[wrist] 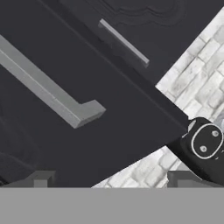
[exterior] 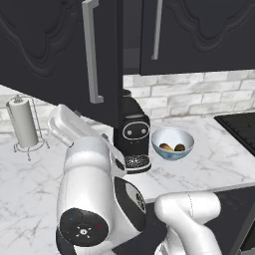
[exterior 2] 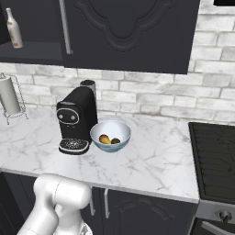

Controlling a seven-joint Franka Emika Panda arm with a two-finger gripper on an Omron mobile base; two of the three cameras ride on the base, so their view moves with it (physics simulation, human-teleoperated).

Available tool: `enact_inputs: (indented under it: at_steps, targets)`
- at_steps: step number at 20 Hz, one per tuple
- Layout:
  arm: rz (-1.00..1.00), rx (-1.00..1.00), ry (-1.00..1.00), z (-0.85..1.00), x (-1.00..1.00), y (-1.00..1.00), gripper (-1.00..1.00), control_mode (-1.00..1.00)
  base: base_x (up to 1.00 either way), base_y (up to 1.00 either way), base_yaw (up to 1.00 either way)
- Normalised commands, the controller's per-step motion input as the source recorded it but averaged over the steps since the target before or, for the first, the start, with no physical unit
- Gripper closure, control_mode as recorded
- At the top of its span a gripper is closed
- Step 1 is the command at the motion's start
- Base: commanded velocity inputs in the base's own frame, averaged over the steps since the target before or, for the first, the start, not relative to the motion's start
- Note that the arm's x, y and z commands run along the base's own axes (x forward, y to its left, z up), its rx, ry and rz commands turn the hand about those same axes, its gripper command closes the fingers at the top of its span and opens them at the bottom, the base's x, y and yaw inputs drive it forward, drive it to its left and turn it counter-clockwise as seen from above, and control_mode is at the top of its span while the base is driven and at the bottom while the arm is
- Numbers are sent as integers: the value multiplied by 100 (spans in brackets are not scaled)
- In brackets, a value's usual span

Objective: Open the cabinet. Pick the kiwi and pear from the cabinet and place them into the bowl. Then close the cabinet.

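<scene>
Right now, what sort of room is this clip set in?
A rendered home kitchen, by the look of it: a marble counter with a coffee machine, black wall cabinet above, and a stove at the right.

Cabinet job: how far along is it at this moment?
Not done yet, by the look of it, though the kiwi and pear lie in the bowl. In hand: the open gripper faces the left door's handle, not touching it. Left: the cabinet door stands ajar in the left base view and must be shut.
</scene>
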Motion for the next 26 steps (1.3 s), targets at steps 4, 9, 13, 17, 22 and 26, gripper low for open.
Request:
enact_inputs:
  at_steps: [4, 9, 13, 17, 22, 26]
  targets:
    - [-10, 0, 0, 12, 27, 41, -100, -100, 0, 0, 0]
    - [-11, 0, 0, 9, 36, 19, -100, -100, 0, 0, 0]
    - [-11, 0, 0, 1, 50, 2, -100, -100, 0, 0, 0]
    - [-9, 0, 0, 0, 65, 0, -100, -100, 0, 0, 0]
    - [-9, 0, 0, 0, 75, 0, -100, -100, 0, 0, 0]
    - [-6, 0, 0, 0, 86, 0, -100, -100, 0, 0, 0]
